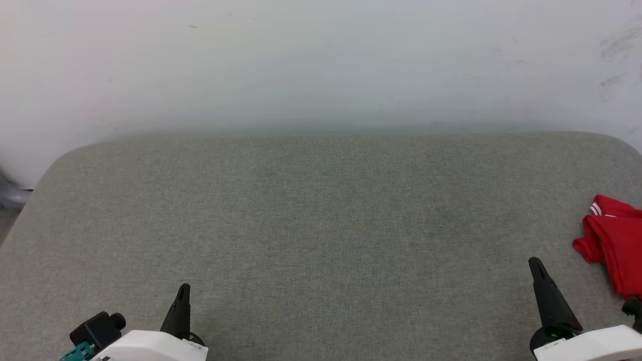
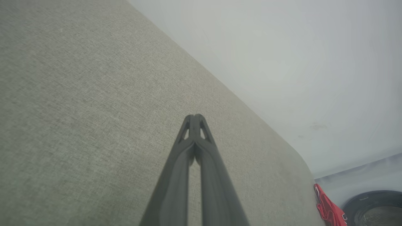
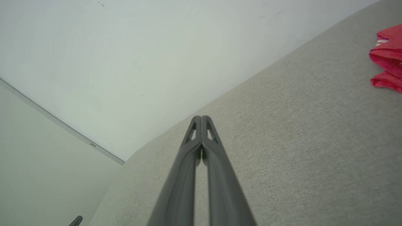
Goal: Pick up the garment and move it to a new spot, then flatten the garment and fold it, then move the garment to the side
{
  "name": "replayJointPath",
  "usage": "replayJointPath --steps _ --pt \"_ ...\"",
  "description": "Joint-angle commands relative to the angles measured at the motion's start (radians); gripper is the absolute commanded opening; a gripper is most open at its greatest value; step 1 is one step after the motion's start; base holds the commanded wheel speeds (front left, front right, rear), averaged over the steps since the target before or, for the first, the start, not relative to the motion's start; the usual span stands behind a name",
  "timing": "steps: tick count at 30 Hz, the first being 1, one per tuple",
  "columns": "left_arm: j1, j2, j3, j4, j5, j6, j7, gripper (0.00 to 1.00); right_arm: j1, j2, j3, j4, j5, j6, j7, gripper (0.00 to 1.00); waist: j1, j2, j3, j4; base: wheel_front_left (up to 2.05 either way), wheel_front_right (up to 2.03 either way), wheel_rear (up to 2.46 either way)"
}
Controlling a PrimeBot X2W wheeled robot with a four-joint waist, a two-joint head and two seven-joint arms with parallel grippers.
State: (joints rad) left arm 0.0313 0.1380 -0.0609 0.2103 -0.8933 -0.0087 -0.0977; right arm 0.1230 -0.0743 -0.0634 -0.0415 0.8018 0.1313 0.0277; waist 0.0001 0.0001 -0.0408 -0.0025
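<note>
The garment (image 1: 614, 240) is seen folded at the right edge of the frame, on the grey surface (image 1: 321, 225). The left gripper (image 1: 183, 290) and right gripper (image 1: 535, 263), at the lower corners, are closed tight with nothing gripped.

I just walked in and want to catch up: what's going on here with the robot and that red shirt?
Nothing is being handled right now. The red garment lies folded at the right edge of the grey padded table, partly cut off by the head view's border. The right gripper is just to its left without touching it, and the left gripper is far off on the other side. Both have their jaws shut and hold nothing, and both are well above the bare fabric.
</note>
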Motion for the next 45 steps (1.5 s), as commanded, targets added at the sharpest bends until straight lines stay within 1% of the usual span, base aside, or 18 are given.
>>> replayJointPath --steps 1,25,45 --pt "-0.03 -0.002 0.009 -0.009 -0.027 -0.008 0.009 0.0 -0.027 -0.01 0.001 0.0 0.035 0.0 0.002 0.0 -0.0001 -0.0001 0.001 0.0 0.0 0.0 0.0" --pt "-0.074 -0.034 0.07 0.006 -0.276 -0.05 0.084 0.0 -0.102 -0.013 0.002 0.102 0.332 0.0 0.017 0.0 -0.0001 -0.0001 0.013 0.001 0.0 0.0 0.0" --pt "-0.101 -0.054 0.111 0.017 -0.438 -0.078 0.132 0.0 -0.154 -0.011 -0.002 0.169 0.52 0.0 0.029 0.0 -0.0001 -0.0001 0.022 0.001 0.0 0.0 0.0"
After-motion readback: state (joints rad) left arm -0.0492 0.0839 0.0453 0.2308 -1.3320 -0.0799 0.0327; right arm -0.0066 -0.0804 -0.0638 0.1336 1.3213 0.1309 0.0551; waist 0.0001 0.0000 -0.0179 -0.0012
